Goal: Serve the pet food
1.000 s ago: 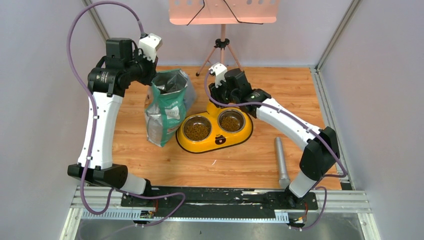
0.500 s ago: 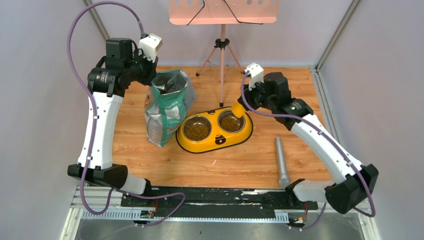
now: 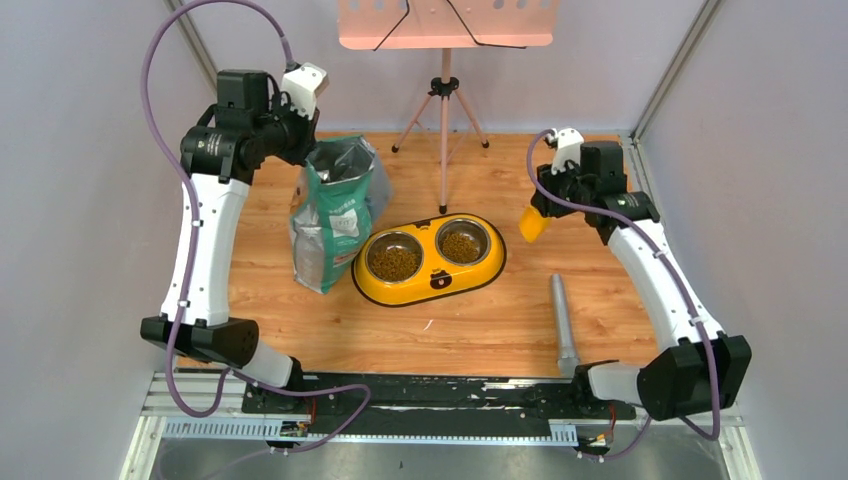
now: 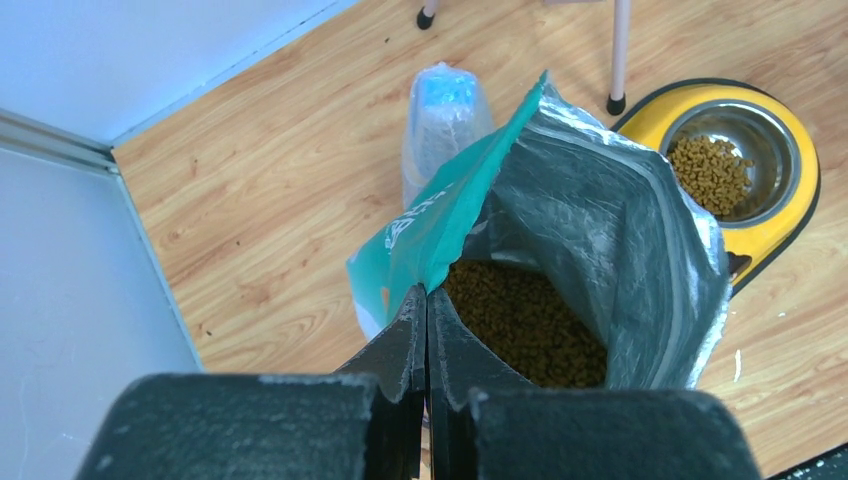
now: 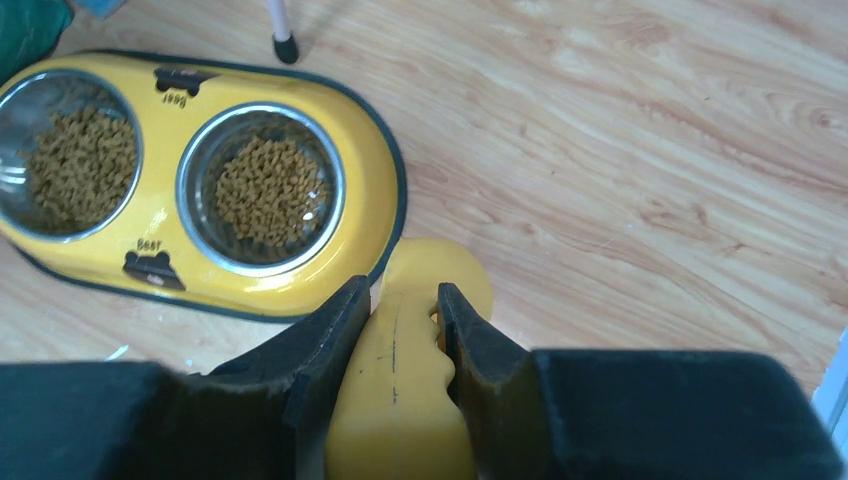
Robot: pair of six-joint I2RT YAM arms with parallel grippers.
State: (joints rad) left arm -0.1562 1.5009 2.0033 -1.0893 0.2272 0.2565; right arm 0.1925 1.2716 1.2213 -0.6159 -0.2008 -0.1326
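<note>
- The left claw (image 4: 426,305) is clenched on the upper rim of the green bag (image 4: 600,220). To my judgement it pinches the rim so that the bag stands upright and its mouth is wide open for scooping.
- The right claw (image 5: 400,300) is grasping the handle of the yellow scoop (image 5: 405,400), with one finger on each side. It hangs over the bare bench (image 3: 480,320), to the right of the yellow feeder (image 5: 385,170) and apart from it.
- The pet food (image 4: 525,320) is in three places: a brown heap deep inside the bag, and a portion in each of the two steel bowls of the feeder. The portions cover the bottoms but do not reach the rims.
- Whether the scoop carries any kibble I cannot tell, because its hollow shows in no view.
- The feeder lies just beside the bag, probably to make the way of the scoop short, so that few pellets are lost.
- As both bowls have food, I judge the serving is near its end. The scoop may need only a place to be laid down, or one more trip to the bag.
- A grey cylinder (image 3: 562,320) lies on the bench near the right arm, and nothing touches it.
</note>
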